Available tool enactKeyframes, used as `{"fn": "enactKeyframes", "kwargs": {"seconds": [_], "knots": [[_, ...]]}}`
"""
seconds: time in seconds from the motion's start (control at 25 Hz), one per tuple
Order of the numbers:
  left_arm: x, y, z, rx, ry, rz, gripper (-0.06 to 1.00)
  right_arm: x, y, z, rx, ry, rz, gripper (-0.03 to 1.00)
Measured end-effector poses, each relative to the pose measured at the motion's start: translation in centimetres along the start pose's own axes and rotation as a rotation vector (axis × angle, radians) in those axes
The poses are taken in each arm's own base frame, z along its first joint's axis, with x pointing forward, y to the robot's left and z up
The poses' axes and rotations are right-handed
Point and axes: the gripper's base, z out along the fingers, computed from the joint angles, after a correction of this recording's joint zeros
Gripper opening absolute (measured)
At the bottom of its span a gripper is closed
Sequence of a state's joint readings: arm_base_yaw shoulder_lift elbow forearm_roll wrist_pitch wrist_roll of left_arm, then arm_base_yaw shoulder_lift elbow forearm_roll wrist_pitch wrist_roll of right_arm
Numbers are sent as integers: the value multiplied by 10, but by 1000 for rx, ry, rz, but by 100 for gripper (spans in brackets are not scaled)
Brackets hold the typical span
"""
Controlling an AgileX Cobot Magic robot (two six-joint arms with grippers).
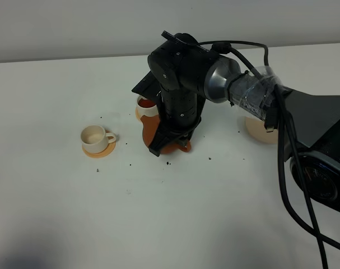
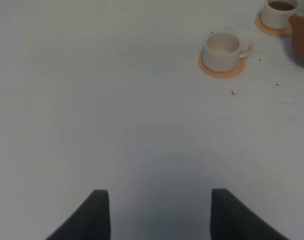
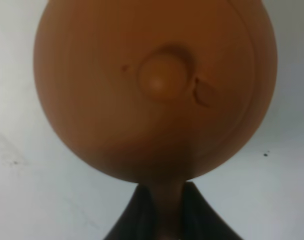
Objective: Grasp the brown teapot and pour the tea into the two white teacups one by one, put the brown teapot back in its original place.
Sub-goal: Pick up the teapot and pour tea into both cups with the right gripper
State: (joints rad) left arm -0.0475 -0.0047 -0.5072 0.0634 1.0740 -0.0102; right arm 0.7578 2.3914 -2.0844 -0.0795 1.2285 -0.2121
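Note:
My right gripper [image 1: 171, 140] reaches across the middle and is shut on the handle of the brown teapot [image 1: 149, 133]. The teapot fills the right wrist view [image 3: 157, 90], its lid knob facing the camera, with the gripper [image 3: 164, 212] closed on the handle. It hangs just in front of the far white teacup [image 1: 147, 105], which holds dark tea [image 2: 281, 6]. The other white teacup [image 1: 95, 135] stands to the left and looks pale inside [image 2: 223, 50]. The beige disc [image 1: 258, 130] lies bare to the right, partly behind the arm. My left gripper [image 2: 159, 215] is open and empty over bare table.
Each cup sits on a small orange coaster [image 1: 101, 150]. Small dark specks [image 1: 168, 163] are scattered on the white table around the teapot. The right arm's black body and cables [image 1: 282, 140] cross the right side of the table.

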Motion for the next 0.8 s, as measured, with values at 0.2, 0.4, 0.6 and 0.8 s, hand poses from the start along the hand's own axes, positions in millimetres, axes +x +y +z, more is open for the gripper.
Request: {"fn": "enactKeyframes", "kwargs": {"seconds": [0.2, 0.4, 0.6, 0.8], "knots": [[0, 0, 0, 0, 0, 0, 46, 0, -1, -10, 4, -20, 1, 11], [0, 0, 0, 0, 0, 0, 46, 0, -2, -25, 11, -50, 3, 11], [0, 0, 0, 0, 0, 0, 46, -4, 9, -31, 83, -50, -57, 11], [0, 0, 0, 0, 0, 0, 46, -13, 42, -38, 237, -57, -207, 11]]}}
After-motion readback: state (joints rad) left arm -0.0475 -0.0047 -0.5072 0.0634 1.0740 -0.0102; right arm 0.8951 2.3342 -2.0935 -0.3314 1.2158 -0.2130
